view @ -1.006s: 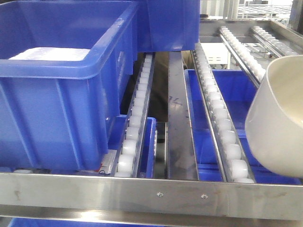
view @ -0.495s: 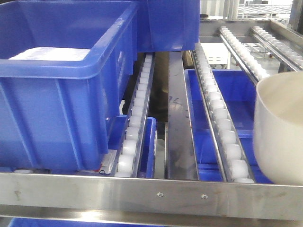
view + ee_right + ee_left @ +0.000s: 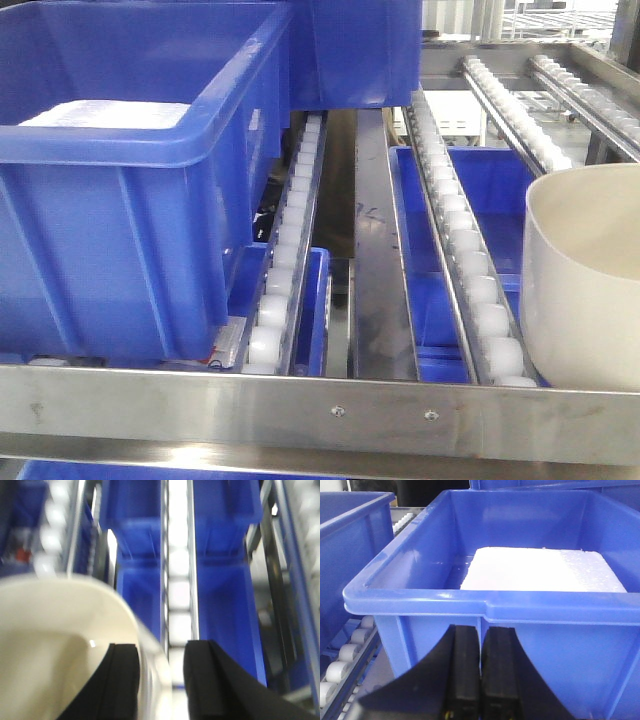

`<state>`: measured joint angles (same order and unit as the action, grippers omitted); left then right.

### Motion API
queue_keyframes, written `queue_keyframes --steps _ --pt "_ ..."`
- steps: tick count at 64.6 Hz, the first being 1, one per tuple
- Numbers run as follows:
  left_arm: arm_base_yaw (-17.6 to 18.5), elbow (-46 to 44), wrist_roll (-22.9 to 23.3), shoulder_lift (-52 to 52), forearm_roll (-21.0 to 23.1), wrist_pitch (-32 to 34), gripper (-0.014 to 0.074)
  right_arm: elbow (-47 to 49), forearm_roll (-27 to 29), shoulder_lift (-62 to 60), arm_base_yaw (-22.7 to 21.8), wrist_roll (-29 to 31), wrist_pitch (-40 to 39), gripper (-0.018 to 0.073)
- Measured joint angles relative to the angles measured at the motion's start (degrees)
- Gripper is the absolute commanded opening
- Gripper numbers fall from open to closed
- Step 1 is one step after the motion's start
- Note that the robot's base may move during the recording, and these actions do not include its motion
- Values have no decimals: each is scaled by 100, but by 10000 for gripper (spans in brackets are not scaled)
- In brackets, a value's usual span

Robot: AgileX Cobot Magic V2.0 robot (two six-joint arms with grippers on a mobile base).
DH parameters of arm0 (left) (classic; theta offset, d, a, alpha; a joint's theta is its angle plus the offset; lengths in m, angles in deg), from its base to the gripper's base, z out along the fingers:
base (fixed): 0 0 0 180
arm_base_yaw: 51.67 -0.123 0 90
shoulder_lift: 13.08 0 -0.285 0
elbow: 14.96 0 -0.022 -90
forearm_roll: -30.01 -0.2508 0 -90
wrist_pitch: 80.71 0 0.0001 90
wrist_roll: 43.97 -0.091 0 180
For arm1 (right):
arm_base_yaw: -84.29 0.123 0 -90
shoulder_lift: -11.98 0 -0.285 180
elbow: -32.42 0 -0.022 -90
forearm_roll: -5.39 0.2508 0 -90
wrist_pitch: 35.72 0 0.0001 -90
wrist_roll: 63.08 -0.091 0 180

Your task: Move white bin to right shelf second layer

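The white bin [image 3: 580,290] stands upright at the right edge of the second shelf level, just behind the steel front rail [image 3: 330,405] and right of a roller lane [image 3: 470,260]. In the right wrist view the bin [image 3: 55,640] fills the lower left. My right gripper [image 3: 161,650] straddles its rim, one finger inside and one outside. The jaws are apart and the outer finger stands off the rim. My left gripper [image 3: 481,630] is shut and empty, in front of a blue crate [image 3: 520,620].
The large blue crate [image 3: 130,200] holding a white foam block [image 3: 105,113] fills the left of the level. Another blue crate [image 3: 355,55] stands behind it. More blue crates [image 3: 480,190] lie on the level below. Steel rails run between the roller lanes.
The white bin has tipped from tilted to upright.
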<state>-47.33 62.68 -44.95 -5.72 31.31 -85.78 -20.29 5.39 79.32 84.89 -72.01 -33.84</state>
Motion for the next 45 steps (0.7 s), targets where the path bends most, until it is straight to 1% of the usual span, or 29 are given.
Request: queue_keyframes --steps 4,7,14,20,23,38,45 --pt "0 0 0 0 0 0 85 3 0 -211 0 0 58 330" --pt "0 0 0 0 0 0 85 3 0 -340 0 0 151 300" --pt "0 0 0 0 0 0 85 3 0 -749 0 0 562 172" --pt "0 0 0 0 0 0 85 3 0 -1168 0 0 976 40" --pt "0 0 0 0 0 0 85 3 0 -1366 0 0 1144 56" --pt "0 0 0 0 0 0 85 3 0 -2374 0 -6 2283 56" --pt "0 0 0 0 0 0 85 3 39 -2777 0 -6 2482 56"
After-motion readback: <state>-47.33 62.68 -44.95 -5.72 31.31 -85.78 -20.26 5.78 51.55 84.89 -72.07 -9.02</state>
